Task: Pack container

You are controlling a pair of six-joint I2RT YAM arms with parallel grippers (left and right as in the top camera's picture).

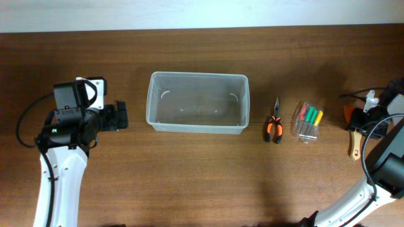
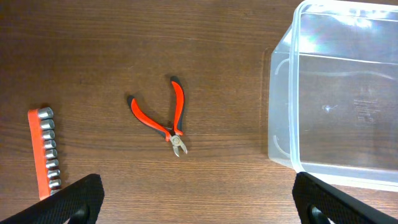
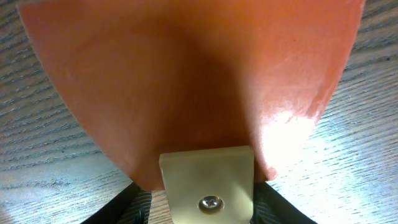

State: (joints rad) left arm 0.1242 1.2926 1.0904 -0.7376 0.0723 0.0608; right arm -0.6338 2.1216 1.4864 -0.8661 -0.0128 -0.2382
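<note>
From overhead, the container [image 1: 197, 102] stands upright in the middle of the table [image 1: 202, 183], open side up, with nothing visible inside. The left gripper [image 1: 121, 116] sits just left of it, apart from its wall. To the container's right lie pliers [image 1: 273, 129] with orange handles, then a clear packet [image 1: 307, 121] of coloured screwdrivers. Near the right edge is what looks like a scraper [image 1: 355, 142], with a wooden handle and an orange head, beside the right arm [image 1: 386, 169].

In the left wrist view, the left gripper [image 2: 202, 202] has its fingers [image 2: 87, 196] spread wide, holding nothing. Beneath it lie red-handled cutters [image 2: 165, 118] and a socket rail [image 2: 43, 152]. The container's corner fills the right side.

In the right wrist view, the orange head fills the frame, with a cream plate [image 3: 208, 180] screwed to it. The right gripper [image 3: 202, 211] shows only dark fingers [image 3: 118, 211] either side of that plate. Whether they clamp it cannot be told.
</note>
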